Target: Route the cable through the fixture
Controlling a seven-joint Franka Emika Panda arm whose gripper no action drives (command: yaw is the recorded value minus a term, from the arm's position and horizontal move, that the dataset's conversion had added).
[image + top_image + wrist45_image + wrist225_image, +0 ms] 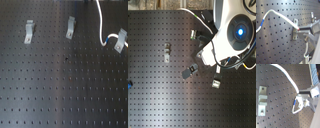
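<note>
The white cable point(278, 13) arcs across the black perforated board and carries a short blue band point(262, 22). In the first wrist view my gripper point(301, 30) is shut on the cable partway along beside a grey metal clip fixture point(295, 32). In the second wrist view the cable point(288, 76) runs into the gripper point(300, 95), and a plain white length hangs below it. In the first exterior view the cable point(101, 22) drops from the top edge to the right-hand fixture point(120, 41). The gripper does not show there.
Two more clip fixtures point(30, 31) point(71, 27) stand along the board's far side in the first exterior view. In the second exterior view the white arm point(233, 35) covers the upper right, with fixtures point(167, 51) point(190, 71) point(216, 81) around it. Another fixture point(262, 100) shows in the second wrist view.
</note>
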